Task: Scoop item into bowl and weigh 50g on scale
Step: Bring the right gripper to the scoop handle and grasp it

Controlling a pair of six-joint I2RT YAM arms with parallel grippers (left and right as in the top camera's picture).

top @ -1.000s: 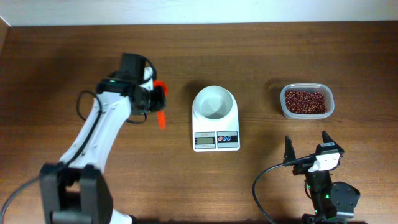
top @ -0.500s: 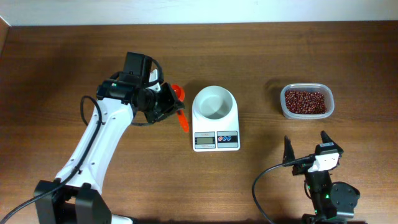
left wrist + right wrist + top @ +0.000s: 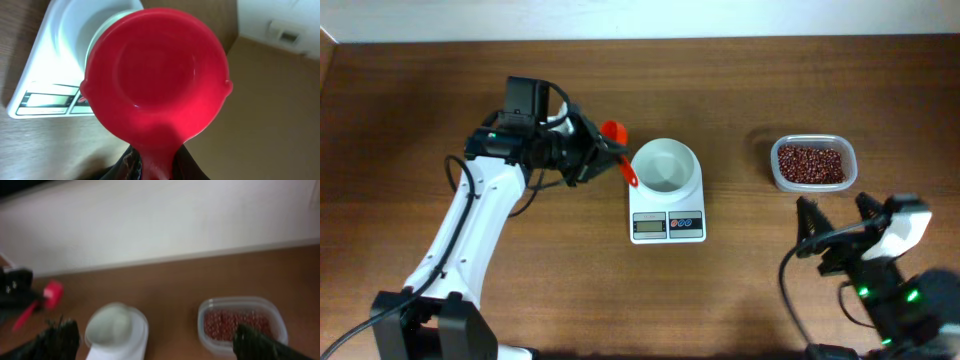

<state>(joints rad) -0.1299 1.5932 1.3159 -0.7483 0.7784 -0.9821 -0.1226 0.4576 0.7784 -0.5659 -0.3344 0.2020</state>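
Observation:
The white bowl (image 3: 665, 166) stands empty on the white scale (image 3: 667, 222) at the table's middle. The reddish-brown beans (image 3: 810, 164) lie in a clear plastic tub at the right, also in the right wrist view (image 3: 239, 322). My left gripper (image 3: 588, 152) is shut on the handle of a red scoop (image 3: 617, 142), held just left of the bowl; in the left wrist view the empty scoop (image 3: 155, 75) fills the frame above the scale (image 3: 47, 95). My right gripper (image 3: 838, 226) is open and empty, in front of the tub.
The clear tub (image 3: 851, 166) sits at the back right of the wooden table. A white wall runs along the table's far edge. The right wrist view is blurred.
My left arm has carried the red scoop rightward, up to the bowl's left edge. My right arm has risen and moved right, toward the tub.

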